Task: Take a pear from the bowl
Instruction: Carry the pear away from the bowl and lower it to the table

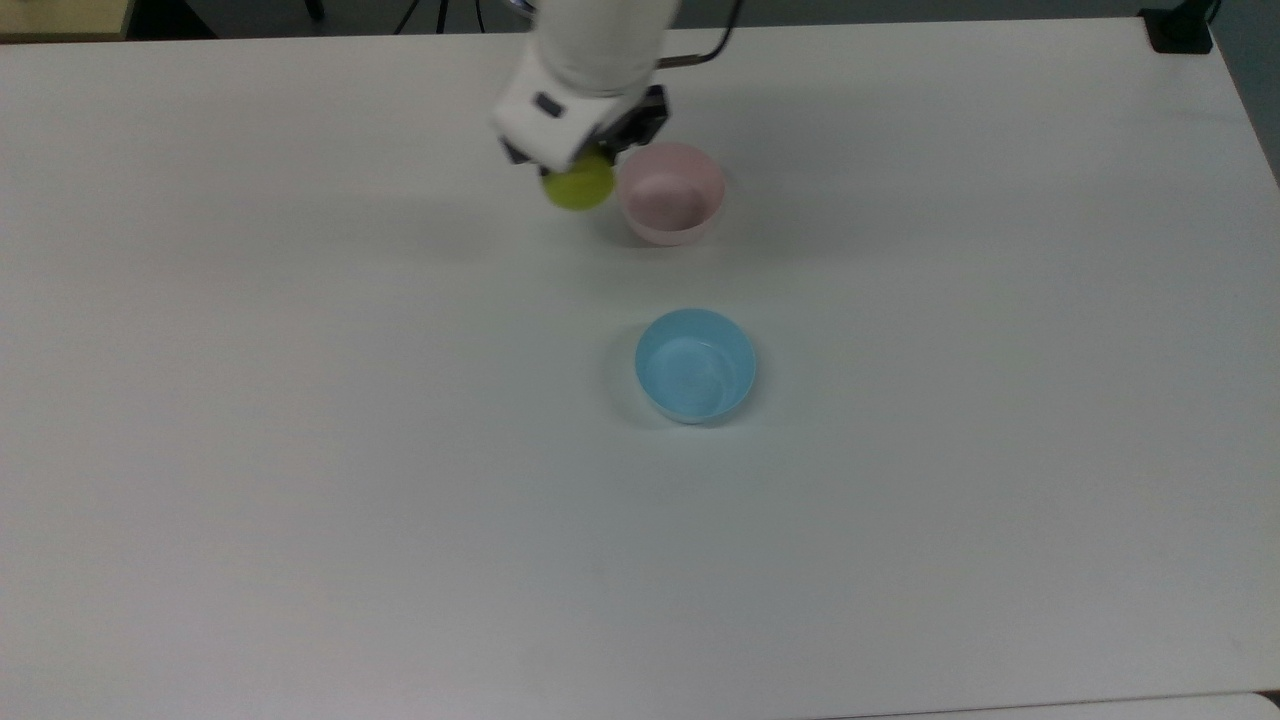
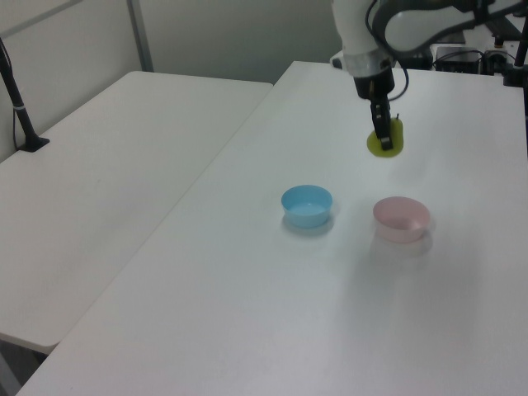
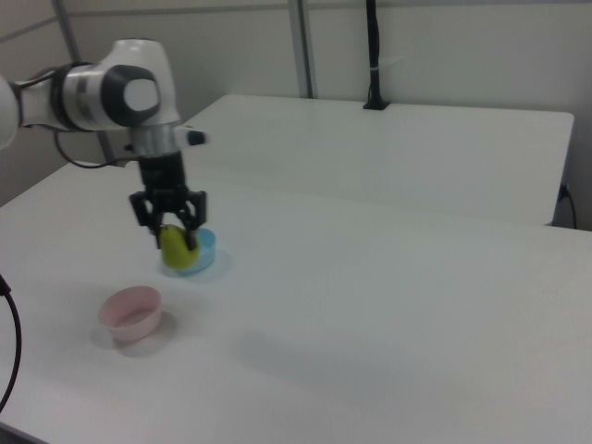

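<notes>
The yellow-green pear (image 1: pixel 578 186) (image 2: pixel 385 141) (image 3: pixel 179 250) hangs in the air, well above the table, with my gripper (image 1: pixel 585 168) (image 2: pixel 384 139) (image 3: pixel 176 239) shut on it. The pale pink bowl (image 1: pixel 670 193) (image 2: pixel 402 219) (image 3: pixel 131 313) stands empty on the white table. In the top view the pear is just left of the bowl; in the left view it is above and slightly left of the bowl. The arm's white wrist hides the top of the pear in the top view.
A light blue bowl (image 1: pixel 696 365) (image 2: pixel 307 205) (image 3: pixel 205 248) stands empty near the table's middle, in the right view partly behind the held pear. A second white table (image 2: pixel 99 165) adjoins on the left view's left. A black post (image 3: pixel 374 55) stands at the far table in the right view.
</notes>
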